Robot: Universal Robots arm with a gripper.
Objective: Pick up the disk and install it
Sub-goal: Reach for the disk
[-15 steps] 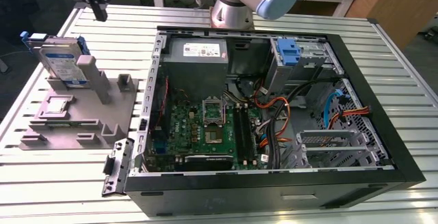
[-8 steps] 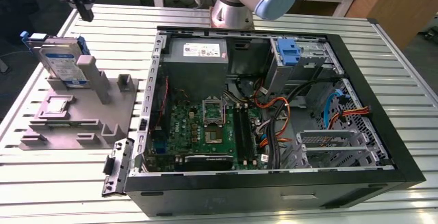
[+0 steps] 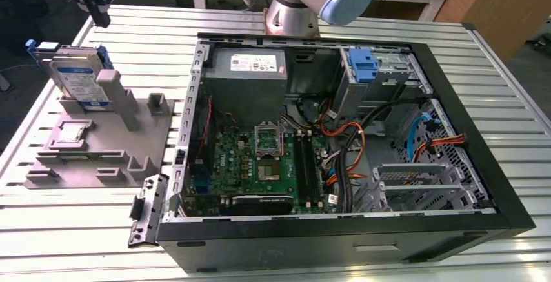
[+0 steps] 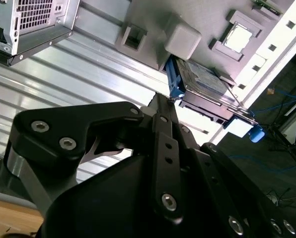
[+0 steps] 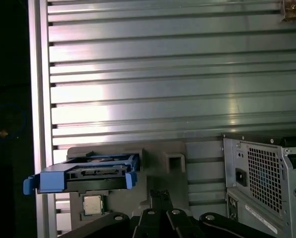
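I saw the pincer (image 3: 103,19) closed on nothing, the disk (image 3: 76,79) standing on edge just beneath it, untouched: stiff, weighty, shock-sensitive, I judged, best gripped across its blue carrier's sides.

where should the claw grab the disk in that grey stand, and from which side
Probably the upper end of the disk, pinched across its two broad faces, coming down from above. It stands on edge, leaning slightly in the grey fixture, whose posts hem in its lower part. The top, framed by the blue carrier, sticks up free, and the thin dimension should suit a pinch.
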